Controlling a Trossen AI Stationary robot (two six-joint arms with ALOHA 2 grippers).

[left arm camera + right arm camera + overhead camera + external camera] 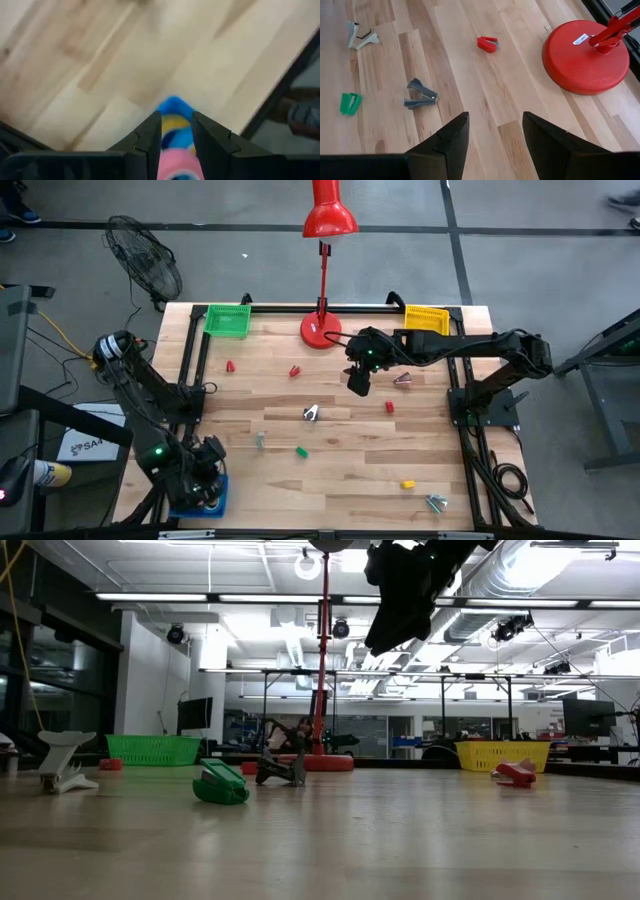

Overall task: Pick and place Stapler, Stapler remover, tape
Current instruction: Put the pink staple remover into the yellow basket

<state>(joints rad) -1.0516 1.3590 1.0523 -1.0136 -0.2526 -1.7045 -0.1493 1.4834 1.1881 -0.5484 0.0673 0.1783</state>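
The left gripper (172, 132) hangs part open above the tape (174, 131) at the near left corner. It looks light and a bit slippery, so hold its round sides. The right gripper (495, 131) hangs open, just right of the middle.

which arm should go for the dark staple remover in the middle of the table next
The right. The right gripper hangs open above the table near the red lamp base, with the dark staple remover in its wrist view. The left gripper sits at the near left corner, part open above the tape.
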